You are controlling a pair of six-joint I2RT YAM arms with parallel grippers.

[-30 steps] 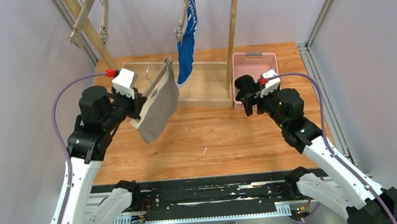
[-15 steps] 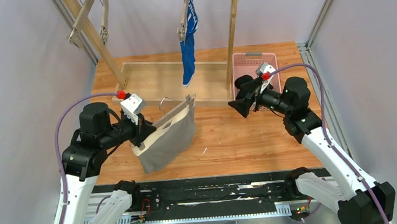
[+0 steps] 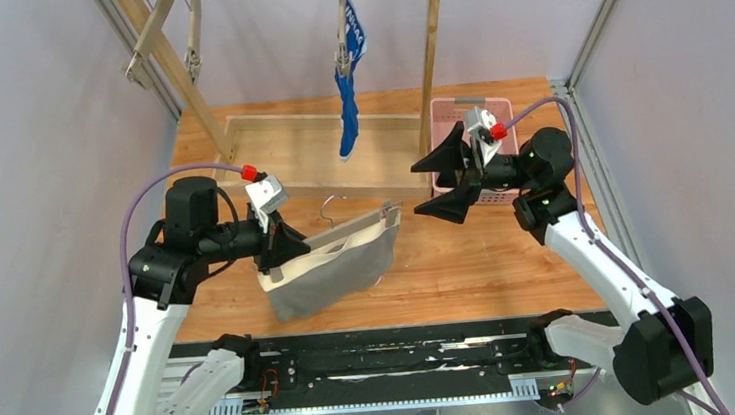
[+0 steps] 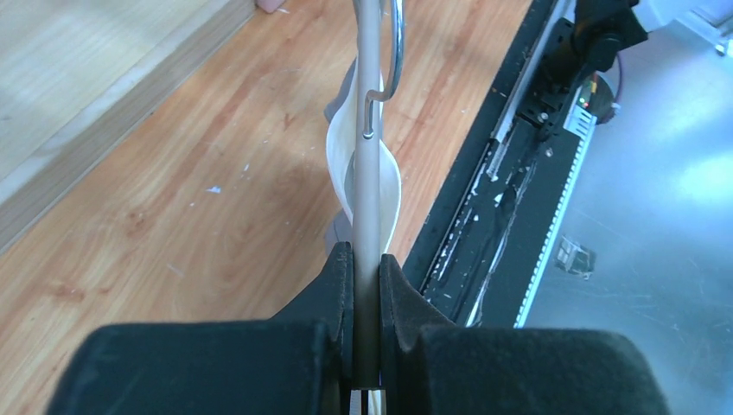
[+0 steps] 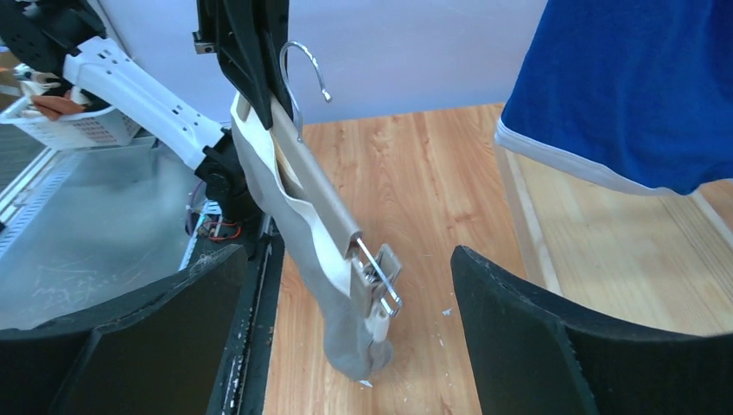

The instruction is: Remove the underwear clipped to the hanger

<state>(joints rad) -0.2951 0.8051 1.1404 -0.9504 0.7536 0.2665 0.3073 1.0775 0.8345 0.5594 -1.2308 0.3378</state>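
Top external view: The left gripper (image 3: 273,254) is clamping one end of a wooden hanger (image 3: 336,232) above the near-left part of the tabletop. Grey briefs (image 3: 334,271), plain with a pale waistband, are hanging from it. The right gripper (image 3: 415,191) is standing wide open just beside the hanger's other end. Blue briefs (image 3: 347,109) are hanging from a wooden rack (image 3: 432,71) over the far edge; their white markings are too small to read. A pink basket (image 3: 497,108) is sitting at the far-right corner.

Left wrist view: The fingers (image 4: 341,285) are pressing both sides of the hanger bar (image 4: 368,173); pale cloth is bulging beneath it.

Right wrist view: The fingers (image 5: 536,337) are spread wide, touching nothing. The metal clip (image 5: 380,278) is pinching the grey briefs (image 5: 333,294) between them. No label is showing.
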